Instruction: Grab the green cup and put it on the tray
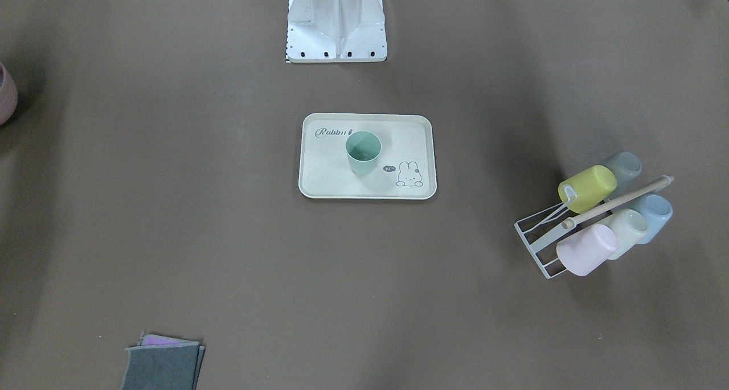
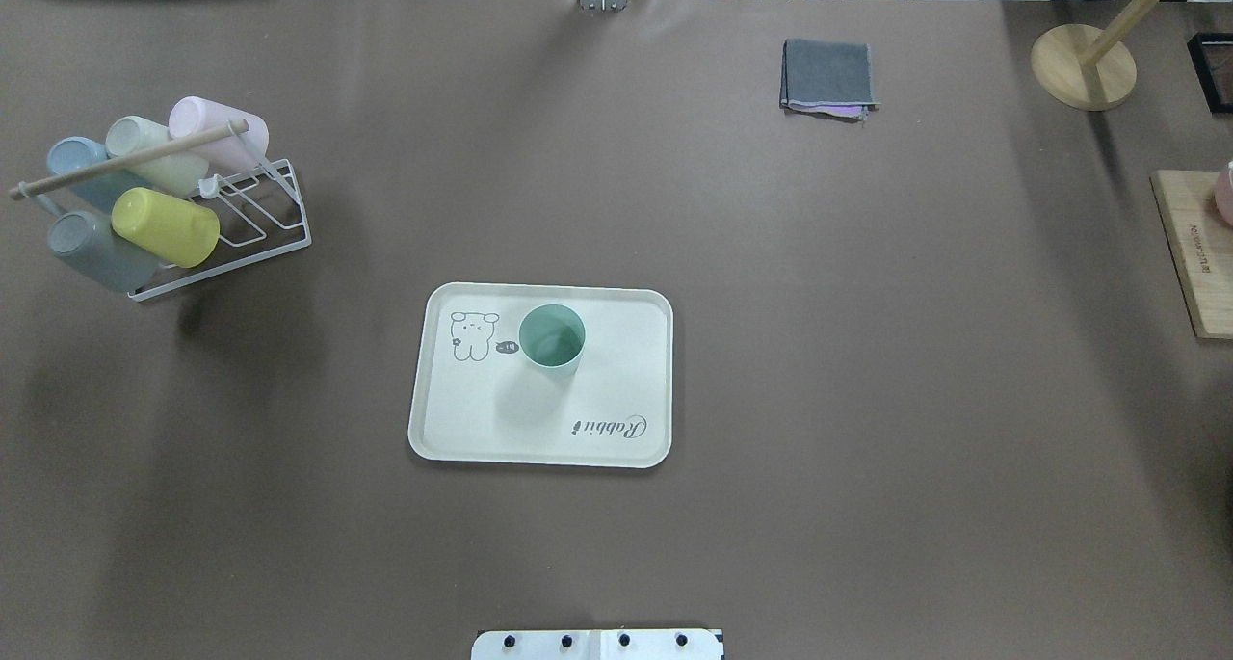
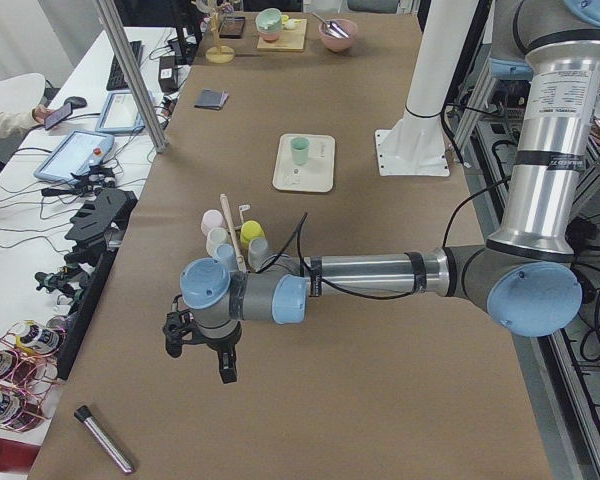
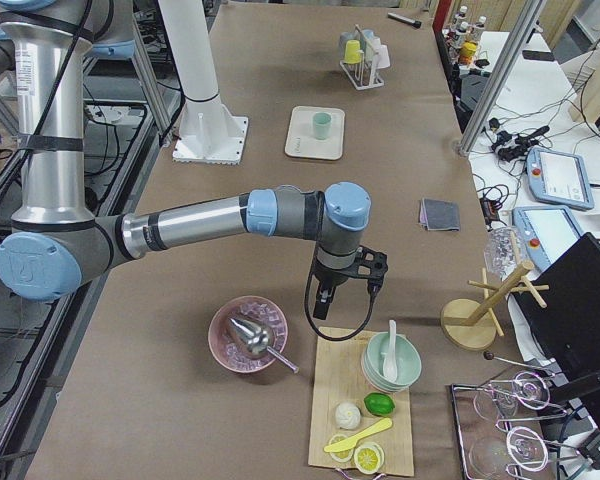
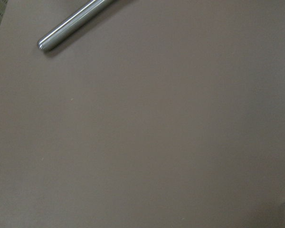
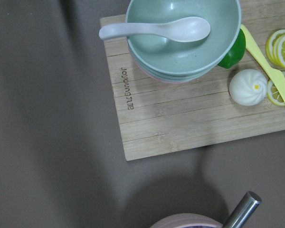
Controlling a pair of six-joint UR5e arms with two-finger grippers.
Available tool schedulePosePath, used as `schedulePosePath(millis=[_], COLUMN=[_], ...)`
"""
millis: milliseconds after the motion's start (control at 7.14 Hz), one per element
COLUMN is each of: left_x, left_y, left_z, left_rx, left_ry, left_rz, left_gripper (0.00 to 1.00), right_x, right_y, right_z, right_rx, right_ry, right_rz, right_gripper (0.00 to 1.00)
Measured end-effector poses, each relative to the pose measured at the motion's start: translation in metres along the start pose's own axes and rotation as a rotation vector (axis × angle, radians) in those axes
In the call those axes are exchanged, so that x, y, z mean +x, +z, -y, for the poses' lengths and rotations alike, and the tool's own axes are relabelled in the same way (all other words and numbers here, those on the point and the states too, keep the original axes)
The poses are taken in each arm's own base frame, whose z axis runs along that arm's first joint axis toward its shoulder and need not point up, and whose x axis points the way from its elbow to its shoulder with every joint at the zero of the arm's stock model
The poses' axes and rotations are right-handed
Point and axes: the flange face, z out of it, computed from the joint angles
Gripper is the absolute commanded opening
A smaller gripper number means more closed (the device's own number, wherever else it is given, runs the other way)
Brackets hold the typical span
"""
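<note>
Front-facing view first: the green cup (image 1: 363, 151) stands upright, mouth up, near the middle of the tray (image 1: 330, 176), between the "Rabbit" script and the bunny drawing. No arm shows here. To me that reads as placed, so the step in hand is really just "don't mess it up". The cup rack (image 1: 538, 247) with the other cups sits well off to the right, nothing you need.

Overhead says the same thing. The cup is well inside the raised rim, touching it nowhere, and isn't leaning. I wouldn't nudge it for neatness.

Exterior left: your left gripper (image 3: 198, 352) hangs over bare table (image 3: 380, 400) at the near end, well apart from the tray, with a metal rod (image 3: 104, 438) lying near it. From this angle I can't tell whether its fingers are apart or together.

Exterior right: your right gripper (image 4: 342, 292) hovers at that end of the table, between the pink bowl (image 4: 248, 333) and the wooden board (image 4: 365, 410). Same deal, can't tell how its fingers stand.

Left wrist cam: brown table and the rod's end, no fingers in shot. Right wrist cam: the board and the bowl's edge straight below.

If you move either arm, I'd go up first, then across. That keeps the right one off the board and bowl, and the left off the rod.
</note>
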Motion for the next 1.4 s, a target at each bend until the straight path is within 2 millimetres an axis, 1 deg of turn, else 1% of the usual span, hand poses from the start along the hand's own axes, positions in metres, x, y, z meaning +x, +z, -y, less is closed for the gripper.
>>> schedulePosePath(millis=[140,280,420,560,840,1400], left_x=[0.002,0.01,0.019,0.026,0.029,0.014], left_y=[-0.003,-0.011,-0.021,-0.029,-0.034,-0.03], left_z=[-0.015,-0.03,-0.042,-0.05,-0.056,-0.061], left_rx=[0.001,0.006,0.015,0.022,0.017,0.024], left_ry=[0.017,0.032,0.046,0.054,0.047,0.03], left_rz=[-0.036,-0.079,-0.108,-0.121,-0.118,-0.043], left_gripper=[0.98,0.98,0.98,0.98,0.98,0.98], right_x=[0.0,0.001,0.001,0.002,0.006,0.006], right_y=[0.0,0.0,0.001,0.003,0.007,0.006], right_z=[-0.001,-0.002,-0.003,-0.005,-0.011,-0.015], right_rx=[-0.002,-0.003,-0.006,-0.012,-0.022,-0.02], right_ry=[0.002,0.004,0.006,0.01,0.015,0.008], right_rz=[0.001,0.001,0.003,0.011,0.024,0.027], right_gripper=[1.0,1.0,1.0,1.0,1.0,1.0])
